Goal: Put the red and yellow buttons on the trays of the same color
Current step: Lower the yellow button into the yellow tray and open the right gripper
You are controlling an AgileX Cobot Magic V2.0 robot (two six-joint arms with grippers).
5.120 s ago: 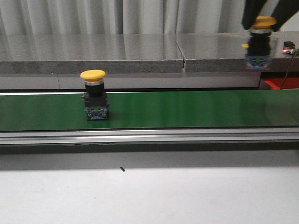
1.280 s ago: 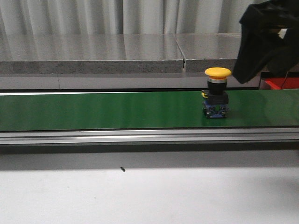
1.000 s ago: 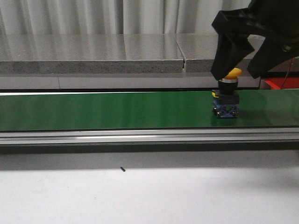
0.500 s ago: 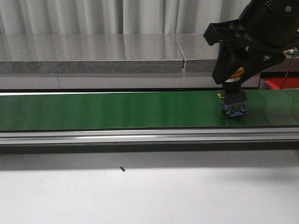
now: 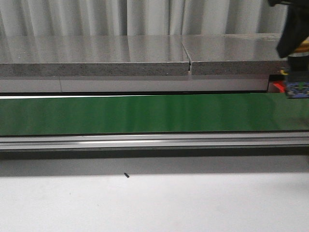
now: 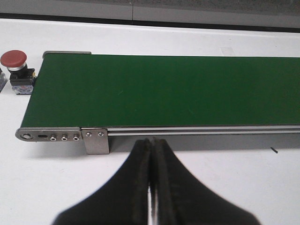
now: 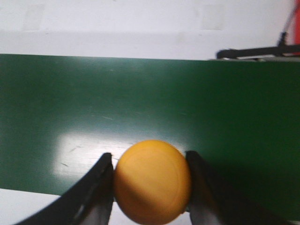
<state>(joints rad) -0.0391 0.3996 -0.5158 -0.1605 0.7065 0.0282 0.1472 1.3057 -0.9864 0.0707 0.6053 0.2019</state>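
The right gripper [image 7: 151,180] is clamped on the yellow button [image 7: 152,181], held above the green belt [image 7: 93,108]; in the front view it shows at the right edge, upper half. The left gripper [image 6: 150,187] has its fingers pressed together, empty. A red button [image 6: 17,70] stands just off the belt's end, upper left of the left wrist view.

yellow button [image 7: 152,180] upright above green belt [image 7: 93,103]

button [image 5: 295,82] above belt's [image 5: 145,113] right end
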